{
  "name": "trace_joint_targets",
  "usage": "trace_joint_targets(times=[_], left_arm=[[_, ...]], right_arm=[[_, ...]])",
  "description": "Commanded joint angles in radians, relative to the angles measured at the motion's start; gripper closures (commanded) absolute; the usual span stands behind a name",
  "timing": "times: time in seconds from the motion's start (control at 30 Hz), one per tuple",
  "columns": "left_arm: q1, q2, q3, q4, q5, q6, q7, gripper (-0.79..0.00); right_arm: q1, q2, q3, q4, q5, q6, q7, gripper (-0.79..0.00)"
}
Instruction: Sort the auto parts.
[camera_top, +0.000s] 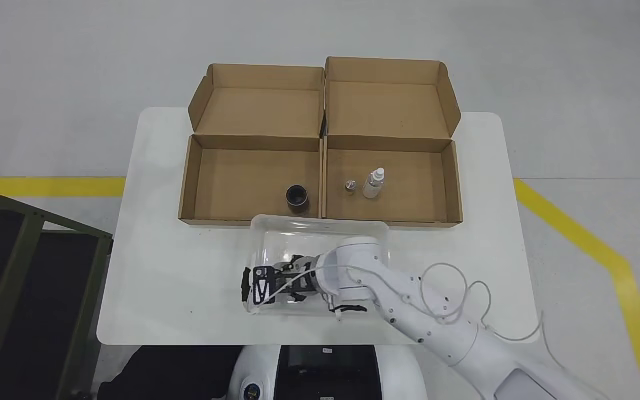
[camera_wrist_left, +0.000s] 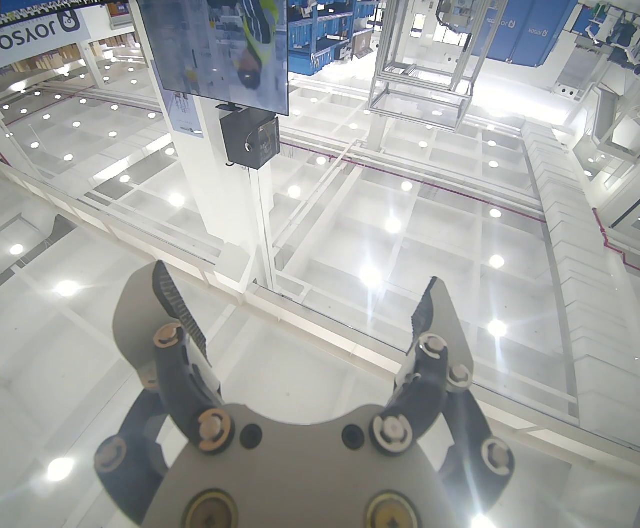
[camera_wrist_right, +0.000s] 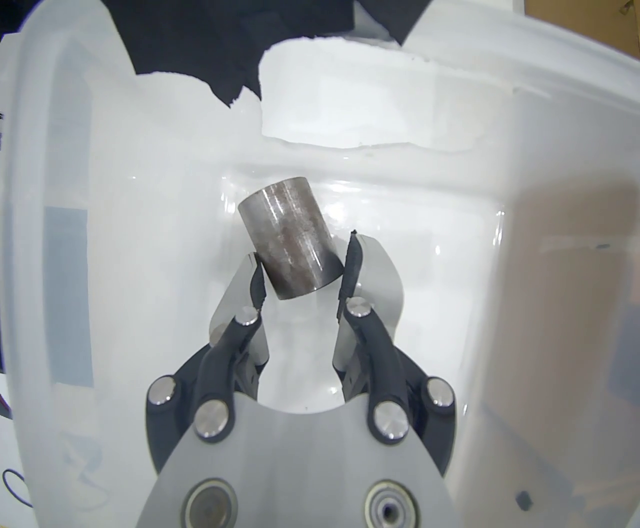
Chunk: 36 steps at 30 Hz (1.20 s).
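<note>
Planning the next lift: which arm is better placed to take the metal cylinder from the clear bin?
Right: the right gripper is closing around the metal cylinder; the left gripper faces the ceiling, open.

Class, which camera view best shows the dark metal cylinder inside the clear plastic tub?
The right wrist view: the dark metal cylinder is seen close up between the fingertips of the right gripper. In the top view it is barely discernible; the left wrist view faces the ceiling.

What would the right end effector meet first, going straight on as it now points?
The metal cylinder, not yet gripped by the right end effector; beyond it, probably the wall of the clear bin, though depth is unclear.
</note>
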Motion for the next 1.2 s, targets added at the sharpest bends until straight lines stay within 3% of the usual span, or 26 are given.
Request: trace_joint_targets(times=[0.0,0.03,0.13,0.87,1.1,1.13,1.17], left_arm=[[0.0,0.0,0.0,0.0,0.0,0.0,0.0,-0.785],[0.0,0.0,0.0,0.0,0.0,0.0,0.0,-0.785],[0.0,0.0,0.0,0.0,0.0,0.0,0.0,-0.785],[0.0,0.0,0.0,0.0,0.0,0.0,0.0,-0.785],[0.0,0.0,0.0,0.0,0.0,0.0,0.0,-0.785],[0.0,0.0,0.0,0.0,0.0,0.0,0.0,-0.785],[0.0,0.0,0.0,0.0,0.0,0.0,0.0,-0.785]], right_arm=[[0.001,0.0,0.001,0.005,0.002,-0.007,-0.013,-0.2],[0.001,-0.001,0.001,0.006,0.001,-0.008,-0.015,-0.188],[0.001,0.0,0.003,0.001,-0.006,-0.008,-0.024,0.0],[-0.111,0.068,0.167,-0.239,-0.084,-0.011,0.073,0.0],[-0.112,0.067,0.151,-0.212,-0.077,-0.015,0.05,0.0],[-0.111,0.066,0.15,-0.206,-0.08,-0.011,0.049,-0.117],[-0.111,0.067,0.149,-0.197,-0.086,-0.006,0.054,-0.283]])
